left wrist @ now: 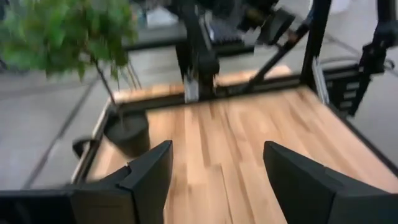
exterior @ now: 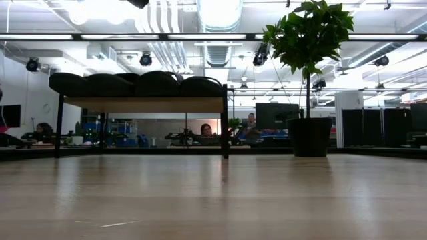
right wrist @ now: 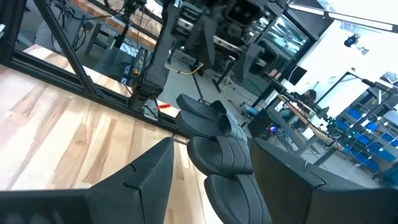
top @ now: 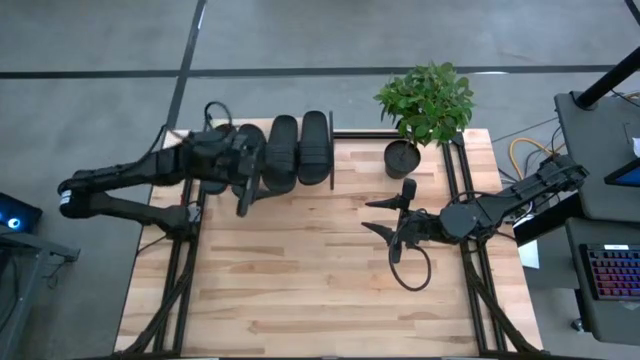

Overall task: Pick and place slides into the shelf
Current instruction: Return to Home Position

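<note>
Potted plant (top: 425, 100), wooden table (top: 300, 280), possibly seated people (exterior: 207, 130) beyond

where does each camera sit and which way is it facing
High view: overhead, straight down on the table; both arms show, left claw by the slides, right claw mid-table.
Low view: table height, level toward the shelf and plant; no claw in sight.
Left wrist view: on that wrist, past its open claw toward the plant.
Right wrist view: on that wrist, past its open claw toward the slides.
Shared: high, low and right wrist views all show the slides.
</note>
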`<action>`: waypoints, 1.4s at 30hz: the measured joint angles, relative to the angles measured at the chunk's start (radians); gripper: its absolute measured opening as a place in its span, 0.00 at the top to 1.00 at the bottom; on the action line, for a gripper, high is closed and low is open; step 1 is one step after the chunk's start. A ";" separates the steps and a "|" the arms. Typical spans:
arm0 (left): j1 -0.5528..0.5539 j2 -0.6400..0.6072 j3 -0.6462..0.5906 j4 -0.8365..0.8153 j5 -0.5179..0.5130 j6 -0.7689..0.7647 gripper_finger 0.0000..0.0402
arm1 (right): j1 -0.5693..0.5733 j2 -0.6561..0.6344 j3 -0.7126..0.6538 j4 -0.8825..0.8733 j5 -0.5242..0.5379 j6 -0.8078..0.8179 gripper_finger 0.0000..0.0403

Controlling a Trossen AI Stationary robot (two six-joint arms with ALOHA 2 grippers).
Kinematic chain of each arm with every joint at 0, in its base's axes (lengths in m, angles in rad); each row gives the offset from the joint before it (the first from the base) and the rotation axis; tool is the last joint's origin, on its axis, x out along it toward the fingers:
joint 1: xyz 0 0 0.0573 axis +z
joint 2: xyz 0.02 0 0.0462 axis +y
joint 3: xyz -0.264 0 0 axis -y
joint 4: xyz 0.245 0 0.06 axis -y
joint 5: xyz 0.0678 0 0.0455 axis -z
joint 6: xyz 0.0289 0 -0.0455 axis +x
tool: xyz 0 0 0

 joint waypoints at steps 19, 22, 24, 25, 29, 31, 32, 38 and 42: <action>-0.281 -0.192 -0.449 0.346 -0.265 -0.046 0.98 | 0.000 0.000 0.000 -0.001 0.000 0.007 0.50; -0.293 -0.253 -0.479 0.337 -0.283 -0.052 0.98 | 0.000 0.000 0.000 -0.001 0.000 0.008 0.50; -0.305 -0.301 -0.510 0.341 -0.308 -0.052 0.99 | 0.000 0.000 0.000 -0.001 0.000 0.008 0.50; -0.313 -0.322 -0.528 0.342 -0.325 -0.051 0.99 | 0.000 0.000 0.000 -0.001 0.000 0.008 0.50; -0.354 -0.401 -0.595 0.347 -0.385 -0.046 1.00 | 0.000 0.000 0.000 -0.001 0.000 0.019 0.50; -0.367 -0.440 -0.618 0.337 -0.406 -0.026 1.00 | 0.000 0.000 0.000 -0.001 0.000 0.019 0.50; -0.369 -0.461 -0.630 0.335 -0.409 -0.018 1.00 | 0.000 0.000 0.000 -0.001 0.000 0.019 0.50; -0.369 -0.667 -0.675 0.235 -0.399 -0.010 1.00 | 0.000 0.000 0.000 -0.001 0.000 0.038 0.50; -0.369 -0.768 -0.691 0.182 -0.370 -0.068 1.00 | 0.000 0.000 0.000 -0.002 0.000 0.042 0.50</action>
